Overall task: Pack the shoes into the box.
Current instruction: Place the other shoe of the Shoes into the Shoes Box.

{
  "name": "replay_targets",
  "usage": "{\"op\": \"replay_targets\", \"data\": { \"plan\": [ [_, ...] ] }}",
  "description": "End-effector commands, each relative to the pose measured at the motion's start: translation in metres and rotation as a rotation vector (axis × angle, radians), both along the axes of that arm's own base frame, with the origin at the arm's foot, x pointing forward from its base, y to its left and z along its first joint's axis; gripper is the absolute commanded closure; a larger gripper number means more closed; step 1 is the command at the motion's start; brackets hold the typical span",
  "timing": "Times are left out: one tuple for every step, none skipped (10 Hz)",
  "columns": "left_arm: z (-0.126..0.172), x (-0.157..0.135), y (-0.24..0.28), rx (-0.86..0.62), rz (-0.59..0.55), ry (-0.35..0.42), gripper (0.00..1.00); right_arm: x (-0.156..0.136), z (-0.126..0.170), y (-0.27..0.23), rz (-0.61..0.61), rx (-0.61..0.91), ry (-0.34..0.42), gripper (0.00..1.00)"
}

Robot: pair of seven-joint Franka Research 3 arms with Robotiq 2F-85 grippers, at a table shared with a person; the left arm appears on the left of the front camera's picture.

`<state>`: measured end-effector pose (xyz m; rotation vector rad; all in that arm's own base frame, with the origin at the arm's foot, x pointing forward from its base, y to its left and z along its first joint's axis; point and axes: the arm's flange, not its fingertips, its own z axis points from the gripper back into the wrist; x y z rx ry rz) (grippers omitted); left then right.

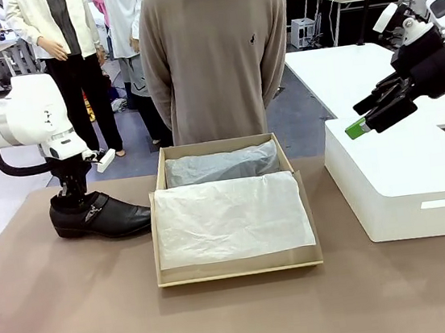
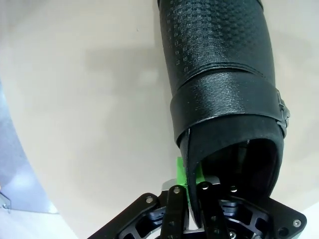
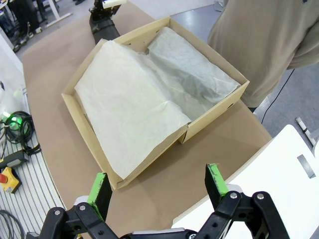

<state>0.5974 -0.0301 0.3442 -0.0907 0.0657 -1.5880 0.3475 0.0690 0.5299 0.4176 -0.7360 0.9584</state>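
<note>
1. The left gripper [image 1: 72, 190] points straight down into the heel opening of a black shoe [image 1: 103, 216]. In the left wrist view the left gripper [image 2: 190, 185] is clamped on the shoe [image 2: 224, 74]: the thin edge of its back collar is pinched between the two fingers, with a green pad [image 2: 181, 172] pressed against the outside.
2. The shoe sits with its sole on the brown table [image 1: 78, 314], left of the box [image 1: 239, 271]. Its toe points toward the box's left wall and lies just beside it. The strap and small metal buckle face the robot.
3. The right gripper [image 1: 363, 121] hangs in the air above the near left corner of a white block-like box [image 1: 407, 184], its fingers spread wide and holding nothing. In its own wrist view the right gripper [image 3: 158, 183] looks down on the tan box [image 3: 79, 127] from well apart.
4. The box lies open at the middle of the table. White tissue paper [image 1: 229, 218] covers its near half, and greyer tissue [image 1: 222, 165] bulges in the far half; I cannot tell what lies under it.
5. A person [image 1: 217, 53] stands at the far edge of the table, directly behind the box.
</note>
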Motion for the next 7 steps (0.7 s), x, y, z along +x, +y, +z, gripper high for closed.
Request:
{"op": "replay_targets", "data": {
  "plan": [
    [0.006, 0.0, 0.004, 0.02, -0.016, -0.033, 1.0, 0.003, -0.001, -0.001, 0.024, 0.018, -0.013, 0.0],
    [0.009, 0.0, 0.003, 0.032, -0.017, -0.036, 1.0, 0.003, -0.001, -0.001, 0.024, 0.018, -0.013, 0.0],
    [0.014, 0.0, 0.004, 0.029, -0.019, -0.039, 1.0, 0.003, -0.001, -0.001, 0.024, 0.018, -0.013, 0.0],
    [0.021, 0.001, 0.007, 0.014, -0.004, -0.051, 1.0, 0.003, -0.001, -0.001, 0.024, 0.018, -0.013, 0.0],
    [0.037, 0.002, 0.015, 0.005, 0.053, -0.093, 1.0, 0.003, -0.001, -0.001, 0.024, 0.018, -0.013, 0.0],
    [0.054, 0.005, 0.022, 0.027, 0.128, -0.101, 1.0, 0.003, -0.001, -0.001, 0.024, 0.018, -0.013, 0.0],
    [0.072, 0.006, 0.028, 0.039, 0.208, -0.117, 1.0, 0.003, -0.001, -0.001, 0.024, 0.018, -0.013, 0.0]
  ]
}}
